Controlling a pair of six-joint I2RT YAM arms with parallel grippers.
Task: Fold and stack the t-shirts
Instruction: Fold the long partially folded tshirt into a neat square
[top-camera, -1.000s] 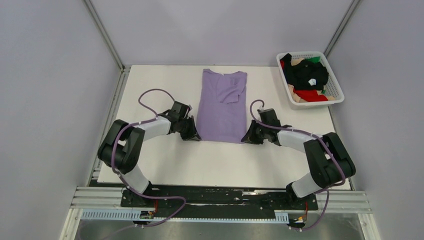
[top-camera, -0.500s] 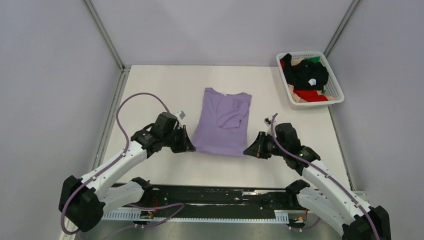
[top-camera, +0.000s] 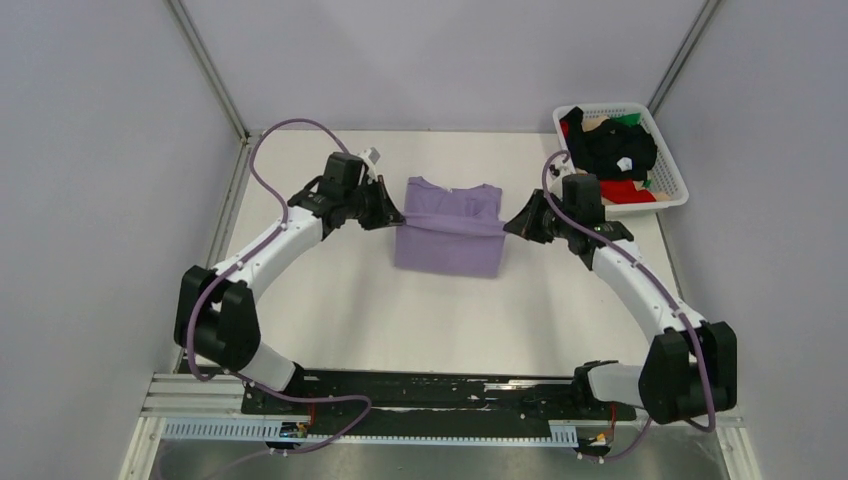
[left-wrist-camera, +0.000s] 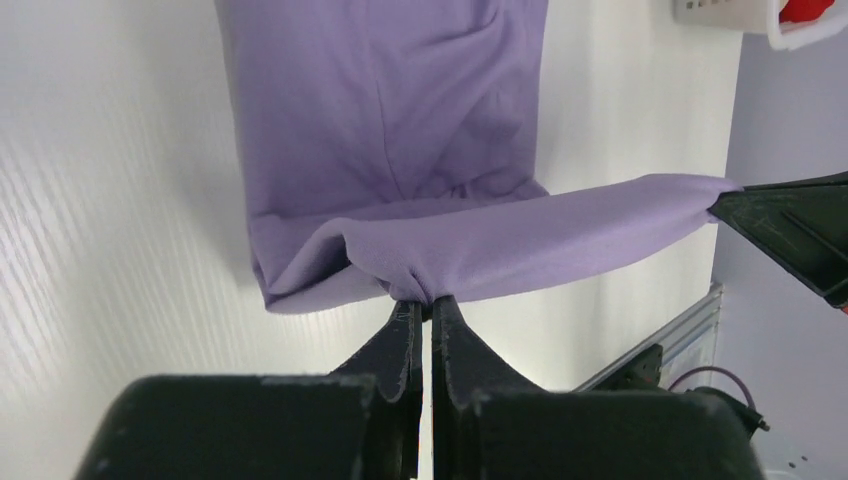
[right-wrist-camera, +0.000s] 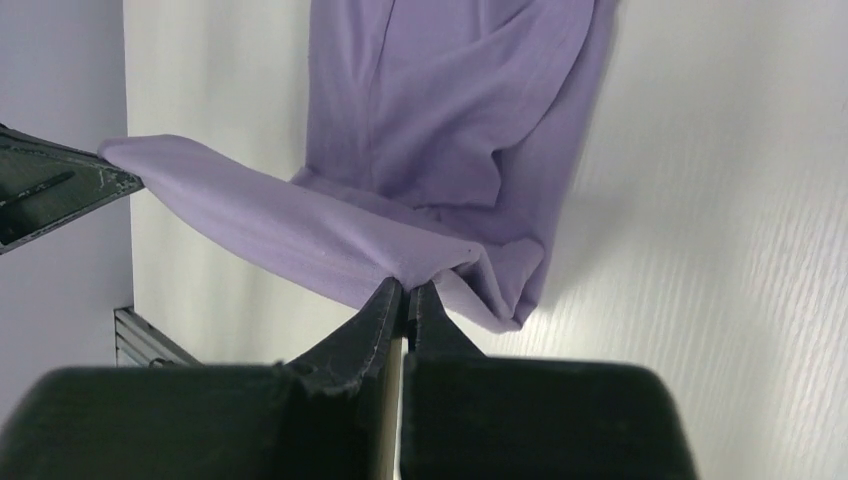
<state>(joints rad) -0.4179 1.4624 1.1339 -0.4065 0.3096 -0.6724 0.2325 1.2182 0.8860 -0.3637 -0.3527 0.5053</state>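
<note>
The left gripper (top-camera: 392, 218) is clenched on one corner of the lavender t-shirt (top-camera: 448, 245), just left of the frame's centre in the top view. In the left wrist view its fingertips (left-wrist-camera: 410, 312) pinch a bunched bit of the cloth. The right gripper (top-camera: 512, 226), right of centre, is clenched the same way on the opposite corner. Between the two the fabric runs as a taut band, lifted over the rest of the shirt. That rest lies on the white desk (top-camera: 330, 310), with the collar toward the top of the frame and the band crossing just below it. In the upper right corner a white lattice basket (top-camera: 670, 155) holds a black shirt (top-camera: 610, 150) and a red shirt (top-camera: 620, 190), well apart from the left gripper.
</note>
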